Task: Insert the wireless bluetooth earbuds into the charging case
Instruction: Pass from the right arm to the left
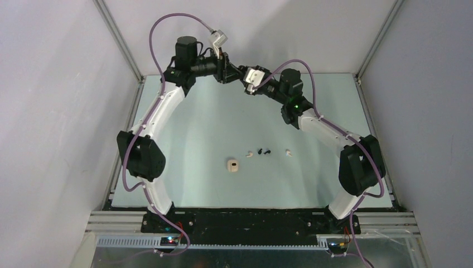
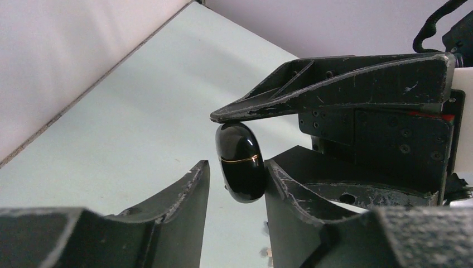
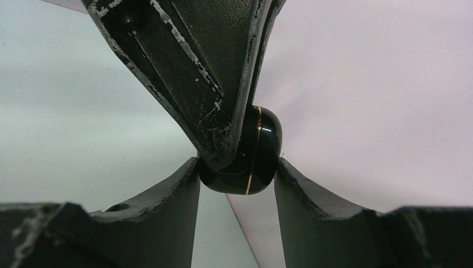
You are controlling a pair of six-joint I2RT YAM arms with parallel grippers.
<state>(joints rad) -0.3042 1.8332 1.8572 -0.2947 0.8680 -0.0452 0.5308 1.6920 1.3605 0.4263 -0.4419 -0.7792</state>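
Both claws meet at the black case (image 2: 239, 153)
Right claw (image 3: 237, 173) clenches its ends; left claw (image 2: 237, 180) flanks its sides, grip unclear; earbuds (image 1: 262, 151) lie well apart, below.

A pale green table (image 1: 223, 123) fills the middle of the overhead frame, boxed in by plain grey-white walls (image 1: 50, 111). Aluminium rails (image 1: 120, 43) slant down toward its upper corners, and a slotted white cable duct (image 1: 245, 241) crosses the bottom edge.
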